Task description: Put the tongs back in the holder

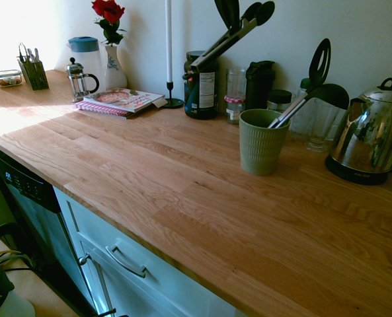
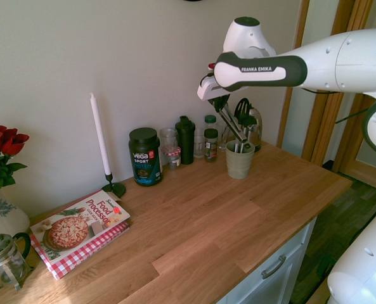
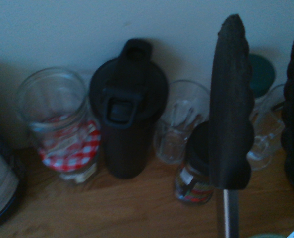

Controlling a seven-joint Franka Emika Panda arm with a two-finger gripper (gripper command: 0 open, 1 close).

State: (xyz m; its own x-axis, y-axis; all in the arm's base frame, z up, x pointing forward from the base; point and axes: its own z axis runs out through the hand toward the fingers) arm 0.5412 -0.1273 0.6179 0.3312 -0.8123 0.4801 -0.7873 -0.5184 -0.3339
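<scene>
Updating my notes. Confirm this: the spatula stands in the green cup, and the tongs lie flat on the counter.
Wrong about the tongs: they are off the counter, held by the gripper, as the second exterior view shows. The spatula does stand in the cup.

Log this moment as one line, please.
phase: carrying | gripper: shut on long silver metal tongs with black tips, above wooden counter | sage-green ribbed cup: holds black slotted spatula, tongs not yet in
</scene>
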